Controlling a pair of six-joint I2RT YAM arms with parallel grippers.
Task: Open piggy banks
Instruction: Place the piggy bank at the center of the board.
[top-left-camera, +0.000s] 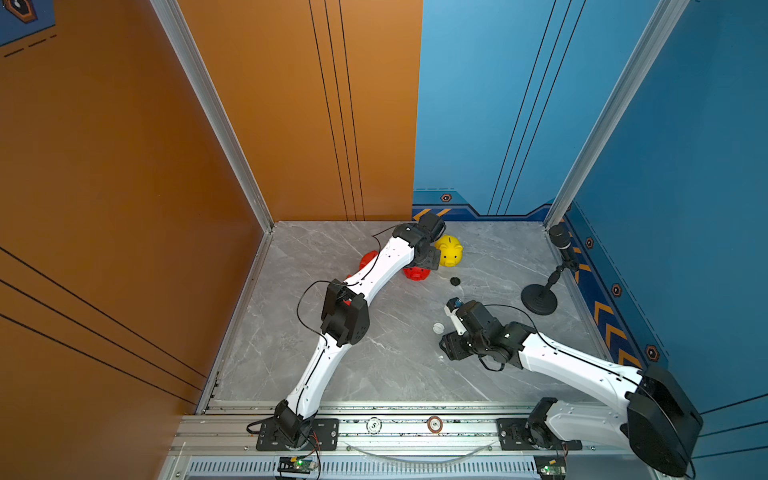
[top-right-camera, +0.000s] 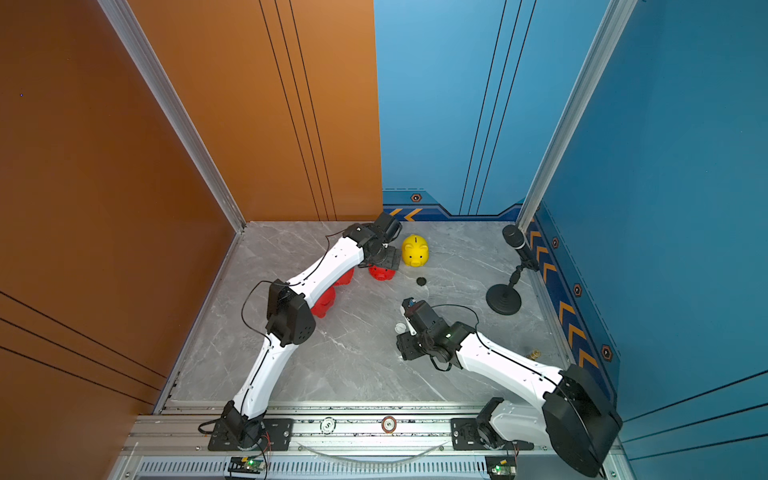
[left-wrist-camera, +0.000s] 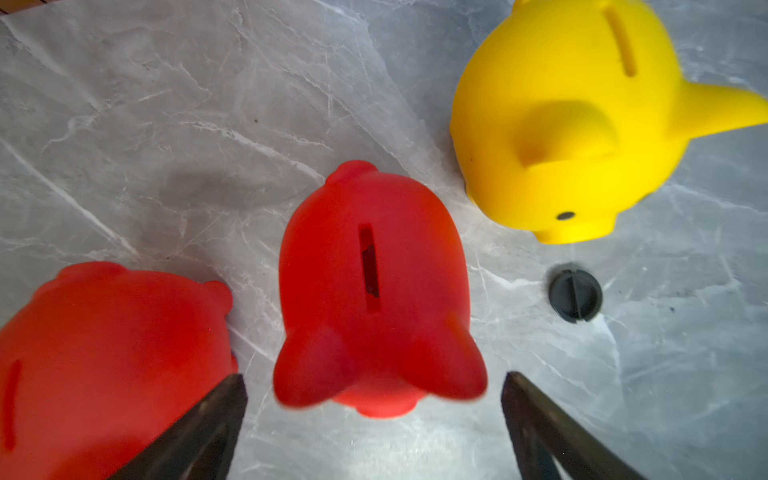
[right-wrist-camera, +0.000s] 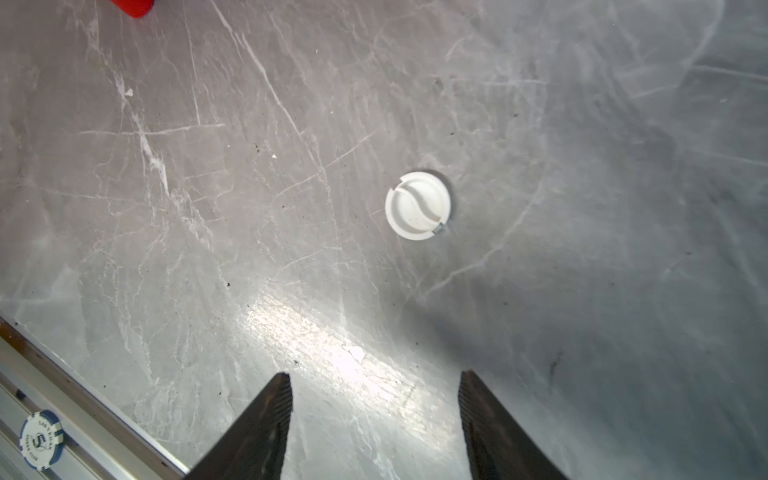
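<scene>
Piggy banks stand together at the far side of the marble table (top-left-camera: 374, 353), toward twelve o'clock in both top views. The yellow piggy bank (top-left-camera: 450, 250) is upright, slot up, snout facing six o'clock. At its eight o'clock stands a red piggy bank (left-wrist-camera: 374, 291), directly beneath my left pincer (left-wrist-camera: 372, 376). That pincer's fingers are spread wide, one on each side of the pig's head with a gap on both sides, gripping nothing. A second red bank (left-wrist-camera: 104, 353) sits just beside it, toward nine o'clock. A third red bank (top-right-camera: 324, 301) shows in a top view under my left forearm, at about seven o'clock of the second.

A black plug (left-wrist-camera: 575, 295) lies on the marble at six o'clock of the yellow pig, apart from it. My right pincer (right-wrist-camera: 374, 373) hangs near the table's middle, fingers apart and empty. A white plug (right-wrist-camera: 417, 205) lies close ahead of it, untouched. A poker chip (right-wrist-camera: 40, 440) rests on the front rail.
</scene>
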